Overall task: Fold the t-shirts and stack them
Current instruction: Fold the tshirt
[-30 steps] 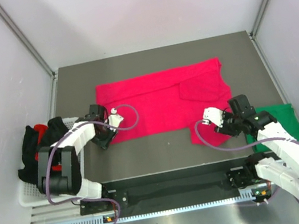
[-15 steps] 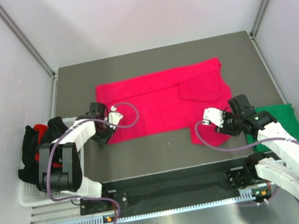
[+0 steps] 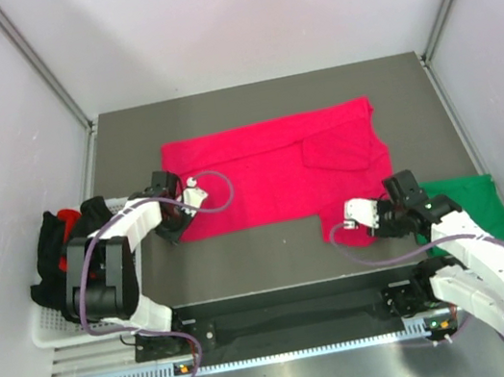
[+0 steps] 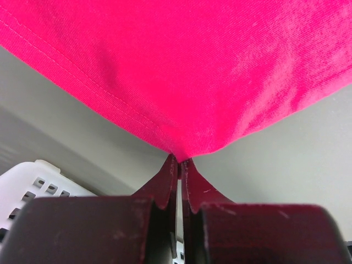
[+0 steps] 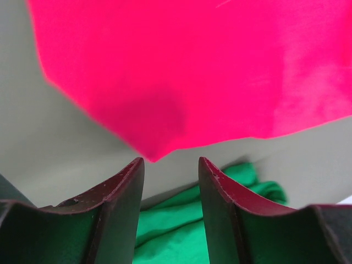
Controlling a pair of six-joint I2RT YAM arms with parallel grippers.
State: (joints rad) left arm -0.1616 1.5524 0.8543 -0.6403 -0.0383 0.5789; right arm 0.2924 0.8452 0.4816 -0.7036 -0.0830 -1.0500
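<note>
A crimson-pink t-shirt (image 3: 268, 171) lies spread flat on the grey table. My left gripper (image 3: 179, 229) is shut on its near left corner; in the left wrist view the fingertips (image 4: 179, 162) pinch the cloth's tip (image 4: 187, 148). My right gripper (image 3: 382, 224) is open at the shirt's near right corner. In the right wrist view that corner (image 5: 154, 148) hangs just above the gap between the fingers (image 5: 124, 181), apart from them. A green t-shirt (image 3: 474, 203) lies at the right edge, also below the fingers in the right wrist view (image 5: 176, 231). Black and red shirts (image 3: 62, 246) sit at the left.
A white basket (image 3: 47, 327) at the left table edge holds the black and red cloth; its rim shows in the left wrist view (image 4: 33, 176). Grey walls close in the table on three sides. A black rail (image 3: 294, 313) runs along the near edge.
My right gripper has moved down and left toward the pink shirt's near right corner. My left gripper has stayed on the near left corner.
</note>
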